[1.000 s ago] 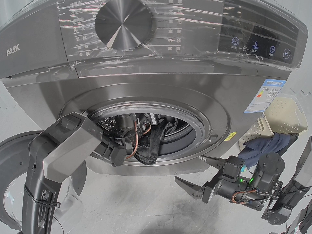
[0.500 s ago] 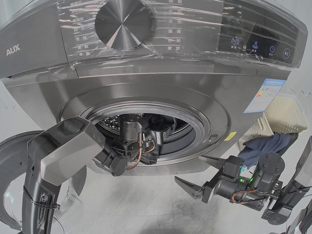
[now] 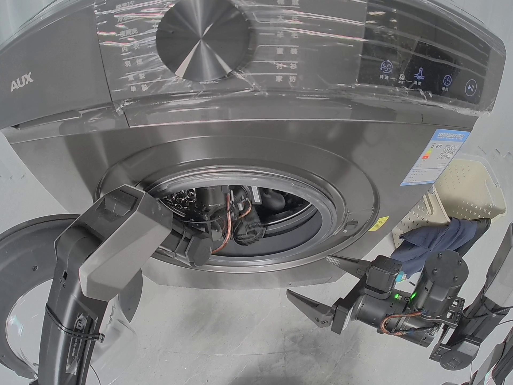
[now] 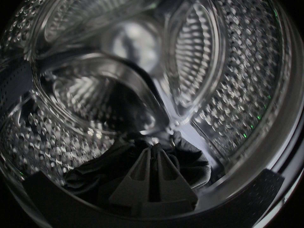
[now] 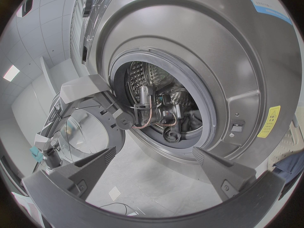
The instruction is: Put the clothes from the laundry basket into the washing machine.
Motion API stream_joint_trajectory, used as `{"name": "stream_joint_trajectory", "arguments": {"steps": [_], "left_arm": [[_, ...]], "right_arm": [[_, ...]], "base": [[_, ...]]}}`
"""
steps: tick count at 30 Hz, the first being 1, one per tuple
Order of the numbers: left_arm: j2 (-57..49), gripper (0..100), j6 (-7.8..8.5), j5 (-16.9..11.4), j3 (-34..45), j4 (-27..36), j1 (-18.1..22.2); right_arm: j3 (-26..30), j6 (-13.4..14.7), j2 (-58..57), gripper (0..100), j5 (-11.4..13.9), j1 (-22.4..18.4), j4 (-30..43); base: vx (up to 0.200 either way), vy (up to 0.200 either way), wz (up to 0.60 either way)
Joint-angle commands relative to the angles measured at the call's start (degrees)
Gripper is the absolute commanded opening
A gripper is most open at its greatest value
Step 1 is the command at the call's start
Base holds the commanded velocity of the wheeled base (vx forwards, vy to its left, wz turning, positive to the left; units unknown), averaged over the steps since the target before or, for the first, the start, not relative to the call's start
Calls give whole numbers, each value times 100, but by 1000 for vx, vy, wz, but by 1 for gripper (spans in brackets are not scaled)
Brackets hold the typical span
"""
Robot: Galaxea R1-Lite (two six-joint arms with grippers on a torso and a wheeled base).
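The left gripper (image 4: 154, 151), fingers together, apparently pinches a bunched fold of the dark garment (image 4: 193, 167) inside the washing machine (image 3: 240, 135). The cloth looks light and limp, best gripped at folds. The right gripper (image 3: 311, 278) hangs with jaws apart.

Left arm (image 3: 115, 236) extends forward, its left gripper (image 4: 155, 150) pinched tight on a dark garment (image 4: 191, 165); right gripper (image 3: 310, 277) hangs low, fingers spread wide, pointing leftward.

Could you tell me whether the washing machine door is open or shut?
Open: the door stands swung aside, and the left gripper holds a dark garment inside the drum.
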Motion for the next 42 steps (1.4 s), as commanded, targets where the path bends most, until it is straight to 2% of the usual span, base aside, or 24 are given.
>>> {"name": "stream_joint_trajectory", "arguments": {"steps": [1, 11, 16, 17, 20, 27, 31, 35, 36, 37, 41, 42], "left_arm": [[309, 0, -102, 349, -976, -114, 236], [458, 0, -111, 472, -1512, -465, 236], [467, 0, -102, 472, -1433, -509, 219], [476, 100, -102, 463, -1318, -527, 166], [502, 100, -120, 463, -1151, -553, 96], [107, 100, -49, 445, 70, -562, -168], [-544, 100, 153, 401, 1248, -764, -432], [-1308, 100, 469, 234, 2768, -1265, -845], [-1308, 100, 469, 234, 2768, -1265, -845], [-1616, 100, 539, 67, 3507, -1634, -1064], [-2187, 100, 583, -355, 4799, -2206, -1390], [-2187, 100, 583, -355, 4799, -2206, -1390]], "right_arm": [[-25, -1, 0, 100, -5, 1, -1], [-25, 8, 9, 100, -5, 1, -1], [-25, 8, 9, 100, -5, 1, -1], [-16, 8, 18, 100, 4, 1, -1], [-16, 8, 9, 100, -5, 1, -1], [-16, 8, 9, 100, 4, 1, -1], [10, 8, 0, 100, 4, -16, -1], [63, -1, -26, 100, 4, -69, 8], [63, -1, -26, 100, 4, -69, 8], [151, -19, -61, 100, 31, -78, 8], [362, -36, -193, 100, 48, -95, 8], [362, -36, -193, 100, 48, -95, 8]], "base": [[0, 0, 0], [0, 0, 0], [0, 0, 0], [0, 0, 0], [0, 0, 0], [0, 0, 0], [0, 0, 0], [0, 0, 0], [0, 0, 0], [0, 0, 0], [0, 0, 0], [0, 0, 0]]}}
